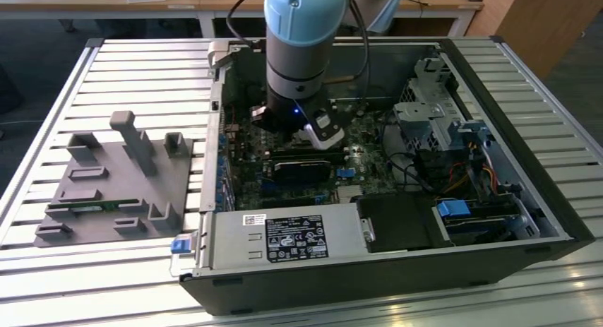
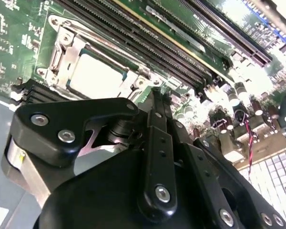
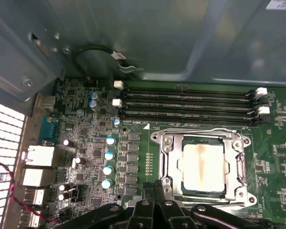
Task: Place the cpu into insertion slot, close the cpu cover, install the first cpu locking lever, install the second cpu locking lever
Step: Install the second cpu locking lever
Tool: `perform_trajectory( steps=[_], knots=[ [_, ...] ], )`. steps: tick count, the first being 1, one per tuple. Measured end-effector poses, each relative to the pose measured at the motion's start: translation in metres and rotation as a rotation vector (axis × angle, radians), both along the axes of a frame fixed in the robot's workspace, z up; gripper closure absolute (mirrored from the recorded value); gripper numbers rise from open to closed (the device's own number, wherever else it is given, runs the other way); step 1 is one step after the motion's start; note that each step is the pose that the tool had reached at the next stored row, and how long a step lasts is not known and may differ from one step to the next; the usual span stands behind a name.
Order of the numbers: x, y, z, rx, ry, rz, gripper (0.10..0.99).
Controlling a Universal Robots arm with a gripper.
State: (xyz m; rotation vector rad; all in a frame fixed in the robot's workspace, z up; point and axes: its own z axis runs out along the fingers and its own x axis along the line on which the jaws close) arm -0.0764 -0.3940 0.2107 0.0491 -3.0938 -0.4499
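gripper [image 3: 155,191] with fingers pressed together and holding nothing hovers over the motherboard [image 3: 133,138]; just beyond its tips, the cpu [image 3: 202,164] sits in the insertion slot, cpu cover [image 3: 169,160] closed around it.

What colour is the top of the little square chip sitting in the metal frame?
The small square cpu has a bright, pale cream-white metal top with tan edges, seen best in the first wrist view.
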Motion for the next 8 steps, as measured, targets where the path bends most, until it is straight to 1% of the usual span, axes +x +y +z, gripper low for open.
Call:
perform_trajectory(
  steps=[6, 8],
  knots=[
    [0.0, 0.0, 0.0087, 0.0, 0.0, 0.0, 0.965],
    [0.0, 0.0001, 0.0094, 0.0, -0.0001, 0.0, 0.965]
  ],
)
